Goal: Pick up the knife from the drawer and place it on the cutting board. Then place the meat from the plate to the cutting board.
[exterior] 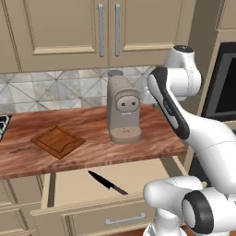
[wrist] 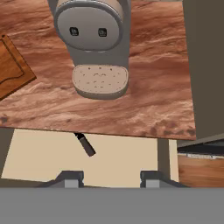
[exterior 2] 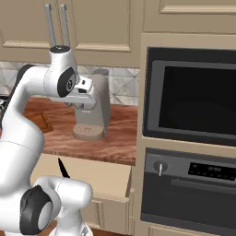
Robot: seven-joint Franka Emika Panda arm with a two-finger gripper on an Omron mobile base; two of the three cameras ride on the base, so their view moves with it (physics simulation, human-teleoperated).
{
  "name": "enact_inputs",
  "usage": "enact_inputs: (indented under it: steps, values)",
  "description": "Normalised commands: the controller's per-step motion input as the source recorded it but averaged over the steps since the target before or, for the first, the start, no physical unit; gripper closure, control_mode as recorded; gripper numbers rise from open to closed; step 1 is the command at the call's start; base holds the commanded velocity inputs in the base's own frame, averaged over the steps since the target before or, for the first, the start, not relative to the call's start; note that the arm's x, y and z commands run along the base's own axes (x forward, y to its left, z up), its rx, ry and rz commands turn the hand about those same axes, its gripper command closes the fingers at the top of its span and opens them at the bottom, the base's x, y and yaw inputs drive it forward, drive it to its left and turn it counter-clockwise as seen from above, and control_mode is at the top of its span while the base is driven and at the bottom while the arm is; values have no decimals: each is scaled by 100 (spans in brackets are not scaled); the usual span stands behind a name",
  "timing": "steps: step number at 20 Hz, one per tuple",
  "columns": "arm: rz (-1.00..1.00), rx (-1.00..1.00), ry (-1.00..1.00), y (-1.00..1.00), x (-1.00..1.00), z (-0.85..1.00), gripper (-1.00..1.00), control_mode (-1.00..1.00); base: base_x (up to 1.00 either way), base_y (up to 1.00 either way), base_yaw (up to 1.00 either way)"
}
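The knife [exterior: 107, 182] lies in the open drawer [exterior: 143, 177], its black blade pointing back-left and its handle toward the front. From the right, the knife [exterior 2: 63, 169] is partly hidden behind my arm. In the hand view the knife's handle [wrist: 86, 145] pokes out from under the counter edge into the drawer [wrist: 43, 157]. My gripper [wrist: 111, 178] hangs high above the counter's front edge, open, with nothing between its fingers. The cutting board [exterior: 57, 140] lies bare on the counter's left part, also visible as the cutting board [wrist: 11, 70] [exterior 2: 40, 120]. The plate and the meat are out of view.
A beige coffee machine [exterior: 123, 108] [exterior 2: 92, 106] [wrist: 94, 35] stands on the wooden counter [exterior: 92, 126] just right of the board, close beside my hand. A built-in oven column [exterior 2: 193, 101] rises at the counter's right end. Wall cabinets [exterior: 69, 27] hang overhead.
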Motion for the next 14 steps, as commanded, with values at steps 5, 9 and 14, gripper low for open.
enact_inputs:
  steps: [5,9,14]
  values:
    - [0,0,0,0,-2,0,-100,100,-19,4,0]
    - [0,0,0,0,0,0,-100,100,-38,35,0]
    - [0,0,0,0,0,0,-100,100,-36,76,-12]
